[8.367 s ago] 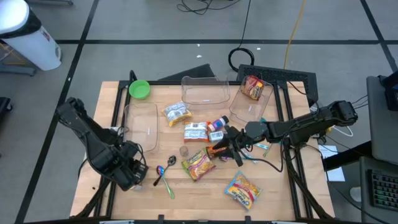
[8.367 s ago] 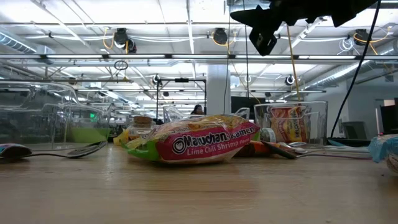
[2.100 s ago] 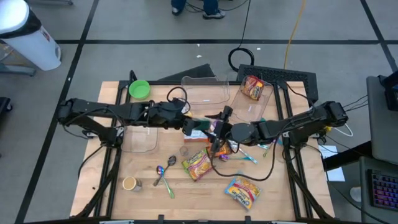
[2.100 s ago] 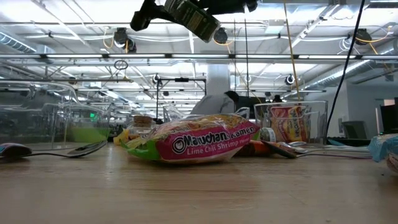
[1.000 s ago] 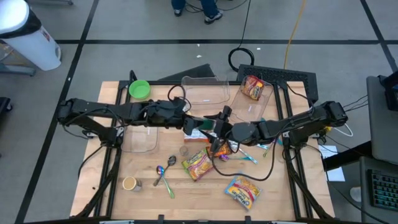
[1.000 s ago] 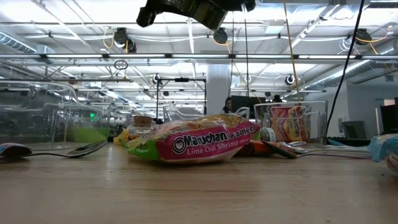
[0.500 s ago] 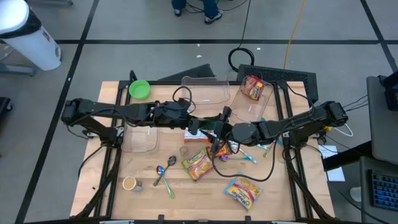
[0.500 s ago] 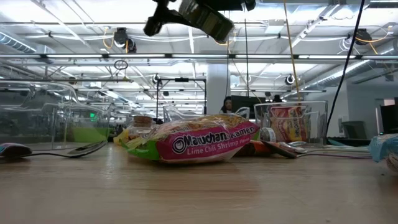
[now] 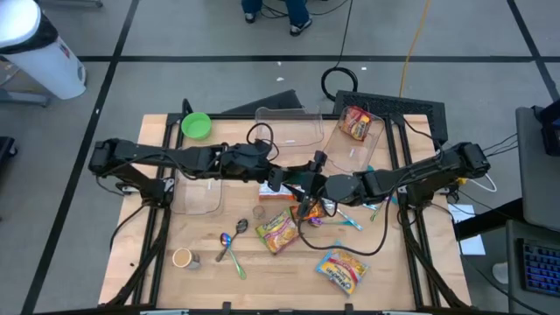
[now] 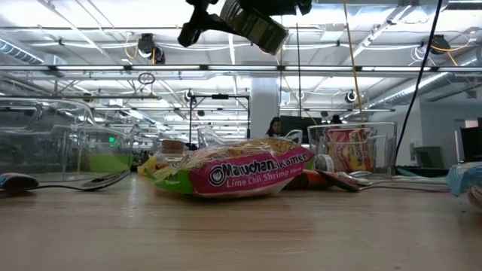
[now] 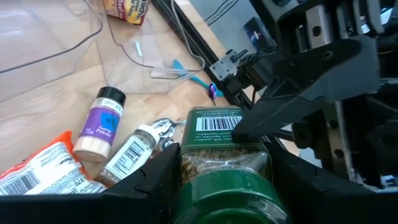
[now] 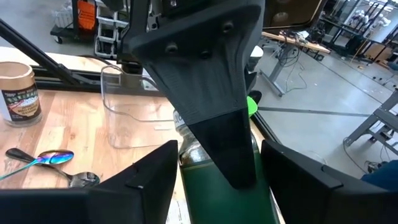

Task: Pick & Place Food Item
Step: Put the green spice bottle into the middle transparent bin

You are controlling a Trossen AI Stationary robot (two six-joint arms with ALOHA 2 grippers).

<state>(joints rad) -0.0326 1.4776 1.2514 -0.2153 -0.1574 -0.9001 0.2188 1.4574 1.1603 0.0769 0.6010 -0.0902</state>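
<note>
Both grippers are on 1 green jar (image 11: 222,163) mid-air above the table's middle. The left gripper (image 9: 273,178) is clamped on it, fingers either side. The right gripper (image 9: 304,185) meets it head-on from the opposite end, its fingers (image 12: 155,177) straddling the jar too; whether they're pinching yet I can't tell. Jar's long axis runs between the 2 grippers, so this looks like a handover.

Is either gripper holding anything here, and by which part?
The left gripper clamps a green-lidded jar above the table, the right gripper's fingers around it but not yet closed; exact grip points unclear.
</note>
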